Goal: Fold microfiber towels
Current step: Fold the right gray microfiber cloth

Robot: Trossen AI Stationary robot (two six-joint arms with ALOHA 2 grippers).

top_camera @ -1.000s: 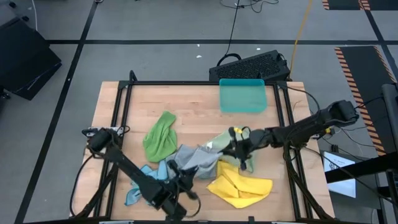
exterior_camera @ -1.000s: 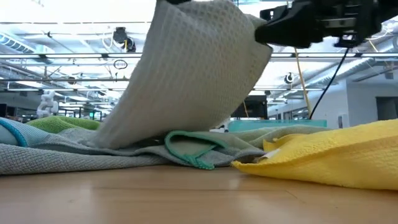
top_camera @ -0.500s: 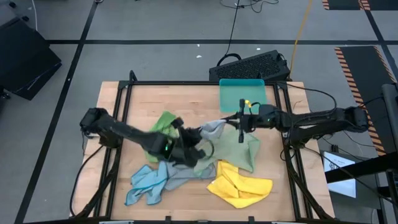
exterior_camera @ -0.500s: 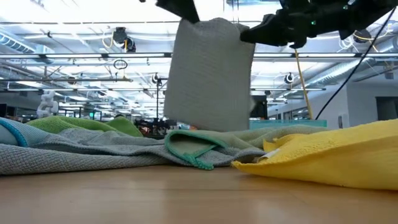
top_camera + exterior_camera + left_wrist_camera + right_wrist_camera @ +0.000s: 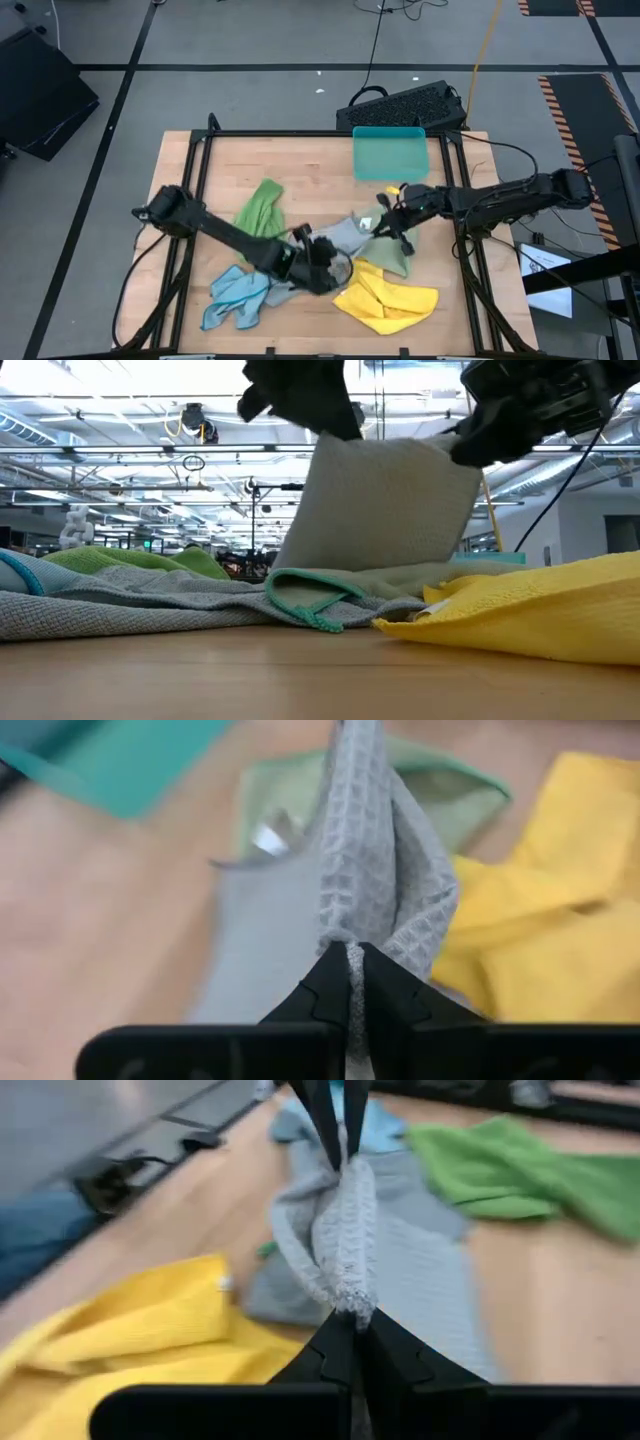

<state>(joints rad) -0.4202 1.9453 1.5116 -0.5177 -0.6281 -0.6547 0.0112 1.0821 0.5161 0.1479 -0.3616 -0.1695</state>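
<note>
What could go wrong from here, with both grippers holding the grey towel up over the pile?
The grey towel hangs bunched between the left gripper and the right gripper, so it may come down creased. Its lower edge rests on the pale green towel, which could be dragged along.

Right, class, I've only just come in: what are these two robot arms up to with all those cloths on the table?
Both arms are holding one grey towel up between them above the table. The left gripper is shut on one edge, the right gripper on the other, so it hangs stretched over the pile. A yellow towel, a light blue towel, a bright green towel and a pale green towel lie unfolded; the teal tray holds nothing.
</note>
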